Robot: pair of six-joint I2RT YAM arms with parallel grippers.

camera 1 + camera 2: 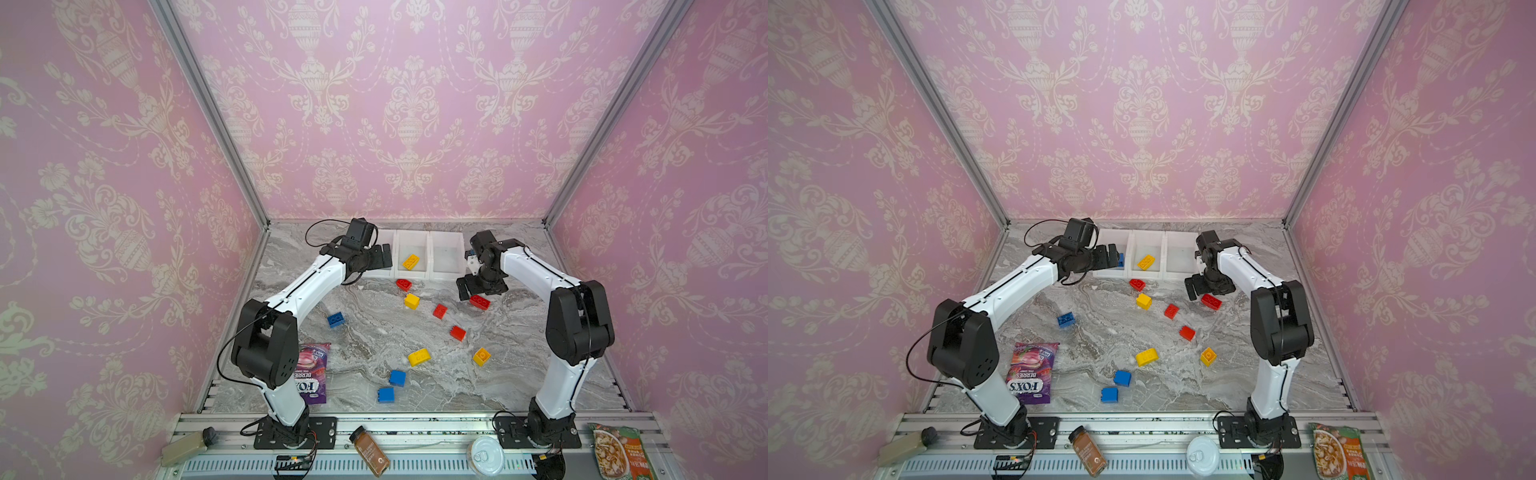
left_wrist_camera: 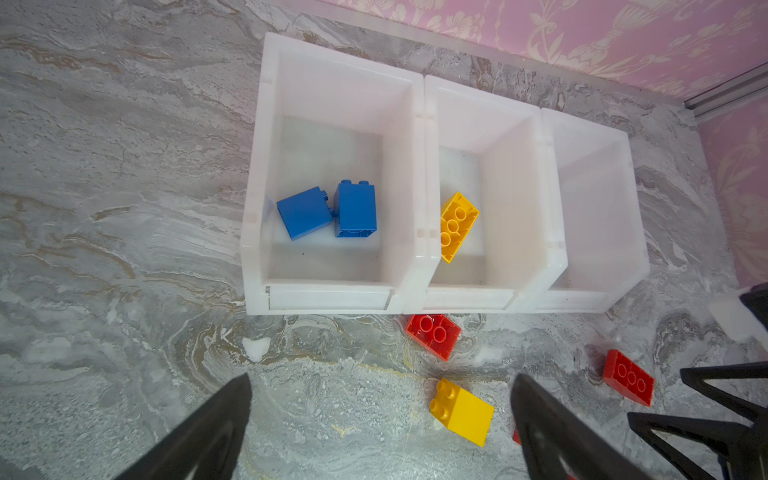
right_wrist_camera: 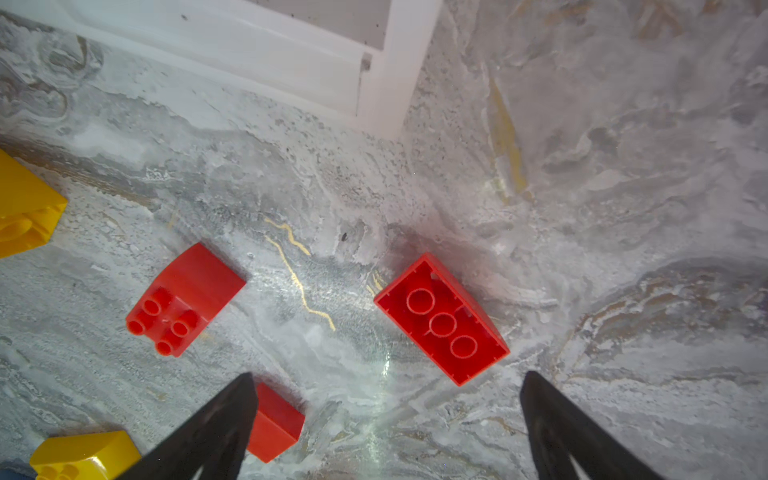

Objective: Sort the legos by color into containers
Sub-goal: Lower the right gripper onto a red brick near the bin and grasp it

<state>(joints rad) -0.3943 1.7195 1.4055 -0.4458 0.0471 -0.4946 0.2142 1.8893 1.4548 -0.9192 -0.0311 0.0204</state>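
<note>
So the left gripper (image 1: 383, 257) hangs over the leftmost of the three joined white bins (image 1: 446, 239) at the far middle of the marble table (image 1: 519, 332). Its fingers are spread wide with nothing between them, and from above it blocks most of that bin. The left wrist cam shows what's inside: two blue bricks (image 2: 355, 210) in the left bin and one yellow oblong (image 2: 457, 226) lying upside down in the middle one.

The right gripper (image 1: 482, 293) is spread wide too. It sits low over a red oblong (image 1: 479, 302) that lies studs-down on the table just near-right of the bins, and it isn't pinching it.

Loose on the table: four red, three yellow, three blue. One small red (image 1: 403, 284) sits just in front of the middle bin.

Clutter: a purple candy bag (image 1: 316, 374) near left, half behind the left arm, plus a spice jar (image 1: 370, 451), a round white tub (image 1: 485, 455) and a snack packet (image 1: 621, 453) along the near rail.
</note>
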